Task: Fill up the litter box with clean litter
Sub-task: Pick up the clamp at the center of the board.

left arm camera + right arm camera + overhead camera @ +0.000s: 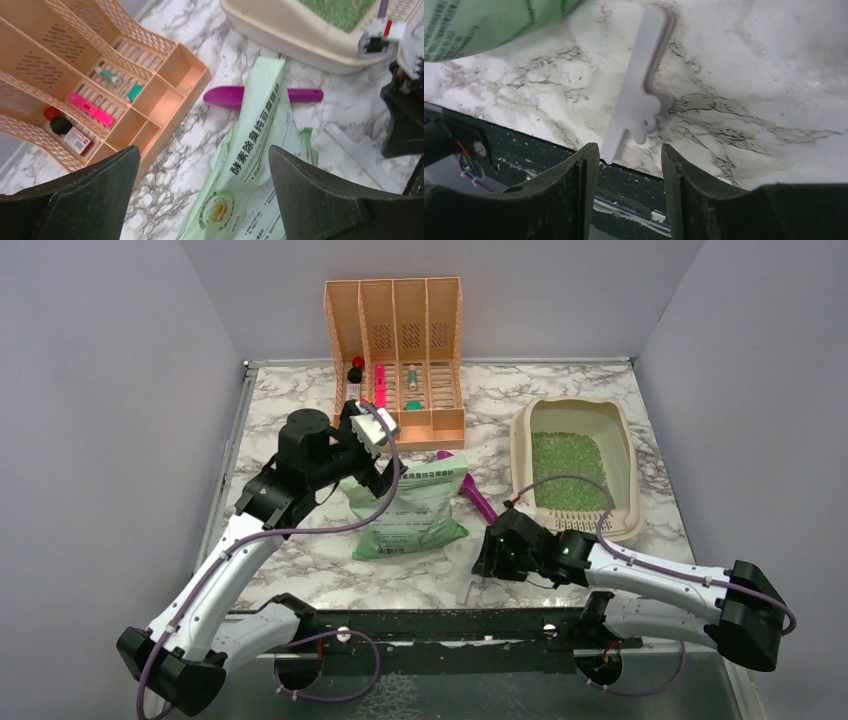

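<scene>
Jaws wide apart on the left gripper [202, 150] over one green bag [405, 515]; right gripper [629, 147] parted, empty, above one white clip [639, 90]. One litter box [521, 455] sits far right, clean litter [570, 470] inside.

White marble-patterned tabletop [420, 575]; plain grey walls [100, 360] on three sides; even light.

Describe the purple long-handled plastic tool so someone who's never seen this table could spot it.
Find the beige rounded plastic litter box on the right of the marble table. Between it and the pale green printed bag the purple tool lies flat, partly under the bag's corner. It's vivid purple; the flat strip nearby is white.
</scene>
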`<state>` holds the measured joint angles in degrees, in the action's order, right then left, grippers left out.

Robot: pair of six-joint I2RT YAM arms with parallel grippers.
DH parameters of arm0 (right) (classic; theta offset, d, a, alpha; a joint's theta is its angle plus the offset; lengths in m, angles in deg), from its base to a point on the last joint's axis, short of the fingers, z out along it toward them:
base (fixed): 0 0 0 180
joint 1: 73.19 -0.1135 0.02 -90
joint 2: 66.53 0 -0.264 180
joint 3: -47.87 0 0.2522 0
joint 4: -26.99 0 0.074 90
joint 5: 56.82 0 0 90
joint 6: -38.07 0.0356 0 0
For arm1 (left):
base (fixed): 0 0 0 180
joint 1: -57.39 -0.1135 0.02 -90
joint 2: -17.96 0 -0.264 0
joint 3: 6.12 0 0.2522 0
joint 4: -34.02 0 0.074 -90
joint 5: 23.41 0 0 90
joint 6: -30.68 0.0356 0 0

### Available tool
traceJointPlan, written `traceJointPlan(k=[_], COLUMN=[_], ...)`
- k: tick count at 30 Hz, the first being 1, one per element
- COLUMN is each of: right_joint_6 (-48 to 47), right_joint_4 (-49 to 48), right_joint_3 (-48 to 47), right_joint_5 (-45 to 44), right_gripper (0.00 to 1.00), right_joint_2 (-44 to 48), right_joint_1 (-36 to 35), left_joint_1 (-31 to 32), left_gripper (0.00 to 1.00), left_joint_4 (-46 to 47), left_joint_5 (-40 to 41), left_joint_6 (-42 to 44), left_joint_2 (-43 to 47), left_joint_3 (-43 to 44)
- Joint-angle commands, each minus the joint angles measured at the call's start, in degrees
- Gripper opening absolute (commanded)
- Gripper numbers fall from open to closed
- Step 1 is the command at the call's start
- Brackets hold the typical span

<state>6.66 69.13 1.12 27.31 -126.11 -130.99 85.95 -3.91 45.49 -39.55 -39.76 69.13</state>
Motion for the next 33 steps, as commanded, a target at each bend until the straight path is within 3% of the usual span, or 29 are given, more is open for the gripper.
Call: traceJointPlan(k=[1, 9, 18, 24, 28, 33], right_joint_6=[7.4, 11.2, 14.5, 15.9, 14.9, 11.5], right_joint_4=[1.2, -7.7, -13.1, -12.5, -11.4, -3.7], right_joint_3=[3.2, 8.5, 11.1, 12.2, 12.1, 9.9], right_joint_5=[-4.5, -1.9, -2.9, -3.5, -3.5, -5.5], right_gripper=[0.53, 0.47, 0.29, 0.25, 0.02, 0.01], right_joint_2=[1.9, 0.7, -1.4, -1.4, 0.2, 4.9], right_joint_1=[-0.6, -0.6, -0.6, -0.6, -0.6, -0.6], left_joint_1=[-0.3, -0.2, -0.3, -0.3, -0.2, -0.2], left_gripper=[0.99, 0.99, 0.99, 0.99, 0.99, 0.99], left_joint_4=[6.6, 8.3, 9.9, 10.0, 9.9, 10.7], left_joint_5=[1.6, -1.1, -2.3, -3.9, -4.5, -1.9], left_joint_6=[-5.9, -8.9, -7.6, -7.7, -8.2, -12.5], left_joint_2=[4.9, 6.1, 8.1, 7.9, 7.8, 6.8], left_joint_3=[-1.5, -2.8, -3.6, -4.1, -3.9, -3.7])
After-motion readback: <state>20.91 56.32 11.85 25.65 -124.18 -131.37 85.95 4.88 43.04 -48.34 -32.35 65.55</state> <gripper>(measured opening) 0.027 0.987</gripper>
